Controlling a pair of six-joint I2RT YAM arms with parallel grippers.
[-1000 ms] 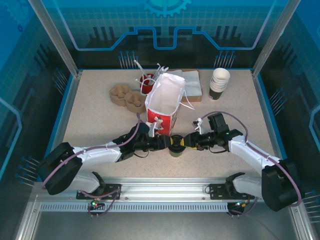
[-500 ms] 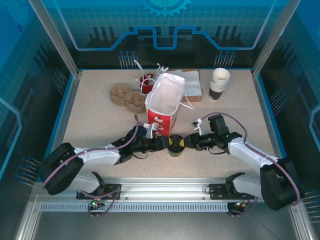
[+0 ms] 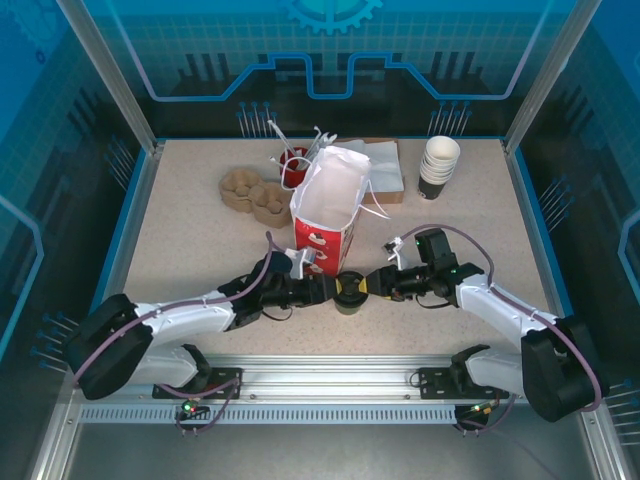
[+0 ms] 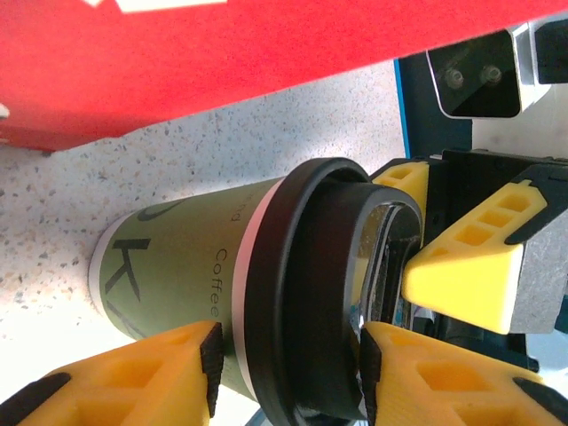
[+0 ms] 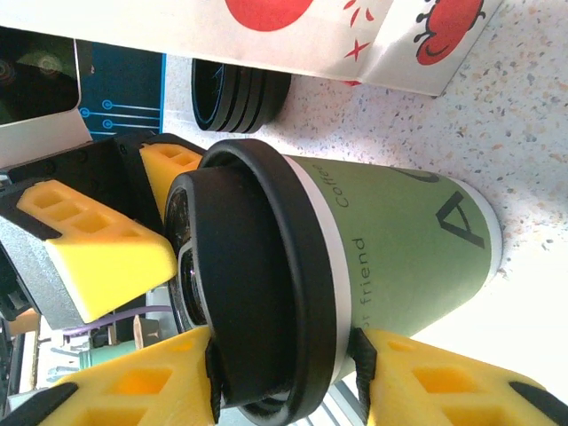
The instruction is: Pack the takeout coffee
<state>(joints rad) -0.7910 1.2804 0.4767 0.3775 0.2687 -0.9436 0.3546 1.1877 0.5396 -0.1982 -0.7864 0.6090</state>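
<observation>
The takeout coffee [image 3: 348, 291] is a small olive-brown cup with a black lid, upright on the table just in front of the red-and-white paper bag [image 3: 328, 200]. My left gripper [image 3: 333, 290] reaches it from the left, my right gripper [image 3: 366, 287] from the right. In the right wrist view the right gripper [image 5: 284, 382] has both pads pressed on the cup's [image 5: 390, 257] lid, one on top and one under the rim. In the left wrist view the left gripper [image 4: 288, 373] straddles the cup's [image 4: 204, 284] lid, with a small gap at the rim-side pad.
A stack of lidless cups [image 3: 438, 165] stands at the back right, near napkins [image 3: 385, 165]. A pulp cup carrier [image 3: 255, 192] and a red cup of stirrers [image 3: 293, 160] sit behind the bag. A low stack of black lids [image 5: 238, 93] lies beside the bag's base.
The left arm's forearm has swung lower and to the left, with its gripper staying at the cup. The cup and the right gripper have edged slightly left.
</observation>
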